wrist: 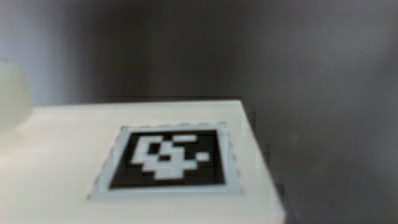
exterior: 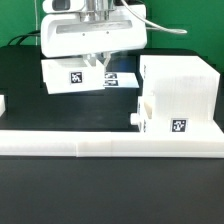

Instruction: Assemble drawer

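A white open-top drawer tray (exterior: 70, 77) with a square black-and-white marker sits tilted at the back, left of centre in the exterior view. My gripper (exterior: 97, 62) comes down from above onto the tray's upper edge, and its fingers appear closed on that wall. The wrist view's lower left is filled by the tray's white face (wrist: 71, 150) and its marker (wrist: 171, 157); my fingers are hidden there. The tall boxy drawer shell (exterior: 180, 92) stands at the exterior view's right, with a marker low on its front, apart from the tray.
The marker board (exterior: 118, 79) lies flat on the black table between tray and shell. A long low white rail (exterior: 100, 147) runs across the front. A small white part (exterior: 3, 103) shows at the exterior view's left edge.
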{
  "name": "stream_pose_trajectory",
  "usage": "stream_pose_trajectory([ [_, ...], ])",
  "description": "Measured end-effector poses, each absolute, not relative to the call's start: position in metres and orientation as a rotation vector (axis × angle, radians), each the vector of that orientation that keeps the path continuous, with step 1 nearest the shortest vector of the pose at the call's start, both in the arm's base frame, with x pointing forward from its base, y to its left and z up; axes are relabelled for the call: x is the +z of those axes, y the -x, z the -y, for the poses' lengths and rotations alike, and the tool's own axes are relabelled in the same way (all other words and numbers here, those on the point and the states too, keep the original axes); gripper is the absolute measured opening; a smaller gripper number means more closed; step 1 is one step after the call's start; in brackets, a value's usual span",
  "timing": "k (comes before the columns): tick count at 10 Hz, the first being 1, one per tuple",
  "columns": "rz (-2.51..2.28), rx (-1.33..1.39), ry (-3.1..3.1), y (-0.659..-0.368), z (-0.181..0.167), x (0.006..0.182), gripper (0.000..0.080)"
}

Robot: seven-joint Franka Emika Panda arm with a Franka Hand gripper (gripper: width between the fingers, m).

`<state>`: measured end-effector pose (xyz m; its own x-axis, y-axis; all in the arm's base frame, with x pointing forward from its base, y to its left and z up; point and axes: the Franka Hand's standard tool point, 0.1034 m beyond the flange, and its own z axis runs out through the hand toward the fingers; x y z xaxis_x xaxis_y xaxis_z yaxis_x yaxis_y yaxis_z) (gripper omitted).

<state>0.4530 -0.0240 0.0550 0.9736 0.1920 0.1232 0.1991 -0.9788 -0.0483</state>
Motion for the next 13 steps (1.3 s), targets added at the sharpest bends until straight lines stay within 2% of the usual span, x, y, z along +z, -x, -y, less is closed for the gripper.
stream_pose_trajectory([
  [4, 0.931, -0.175, 2.956, -0.457, 0.032, 0.047, 0.0041],
  [6, 1.250, -0.145, 2.853, -0.472, 0.032, 0.053, 0.0041],
  [10, 1.619, -0.134, 2.679, -0.470, 0.033, 0.049, 0.0041],
  [13, 1.898, -0.099, 2.496, -0.485, 0.031, 0.053, 0.0041],
])
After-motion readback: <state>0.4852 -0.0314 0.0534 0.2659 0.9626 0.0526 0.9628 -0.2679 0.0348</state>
